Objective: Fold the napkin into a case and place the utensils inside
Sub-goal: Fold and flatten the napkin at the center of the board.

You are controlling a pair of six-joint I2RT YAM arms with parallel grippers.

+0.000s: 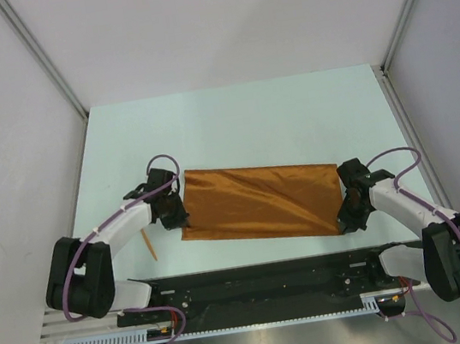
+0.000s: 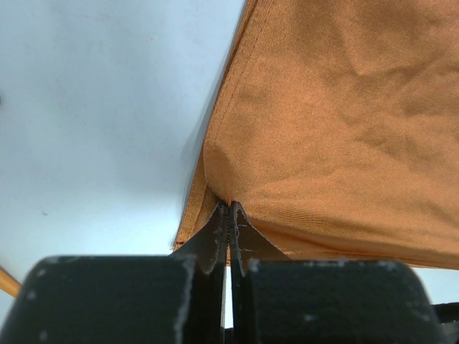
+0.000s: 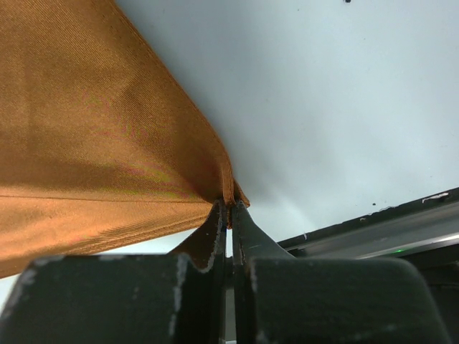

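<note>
The rust-orange napkin (image 1: pixel 260 201) lies stretched in a wide rectangle between both arms on the pale table (image 1: pixel 232 128). At its left end, my left gripper (image 1: pixel 178 217) is shut on the lower left corner; in the left wrist view the cloth (image 2: pixel 337 122) bunches into the pinched jaws of my left gripper (image 2: pixel 229 206). My right gripper (image 1: pixel 347 217) is shut on the lower right corner, and the hem (image 3: pixel 93 143) runs into the closed jaws of my right gripper (image 3: pixel 229 204). A slim orange stick-like utensil (image 1: pixel 147 244) lies on the table under the left arm. The spoon is out of view.
A black rail (image 1: pixel 264 284) runs along the near edge of the table between the arm bases. White walls with metal corner posts (image 1: pixel 44 57) enclose the table on the left, back and right.
</note>
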